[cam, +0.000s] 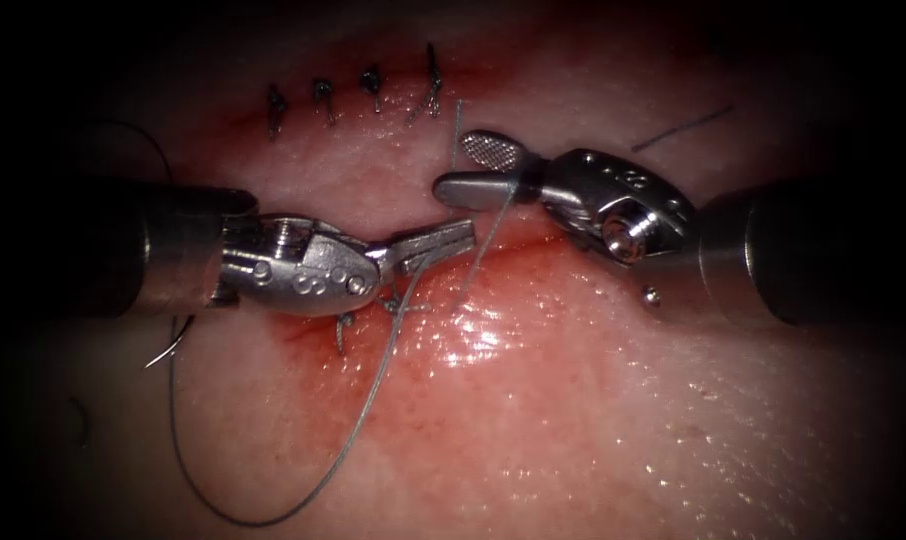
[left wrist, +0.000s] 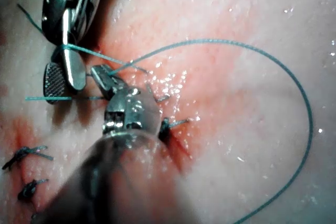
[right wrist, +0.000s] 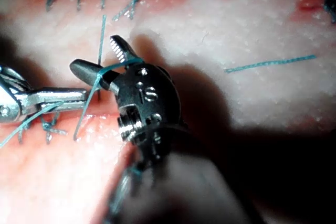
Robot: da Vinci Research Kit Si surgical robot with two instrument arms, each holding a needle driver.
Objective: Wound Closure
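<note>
My left tool comes in from the left over the red cut with its jaws shut on the thread. From there the thread falls in a long loop over the near tissue and runs back under the left shaft. My right tool is just above and to the right with its jaws open. A strand crosses between them near the hinge, and the right wrist view shows it draped over one jaw. A thin bright curve, possibly the needle, lies on the tissue beneath the left shaft.
Several dark finished stitches stand in a row beyond the tools. Two knots sit on the cut under the left tool. A loose cut end of thread lies at the far right. Red fluid wets the tissue around the cut.
</note>
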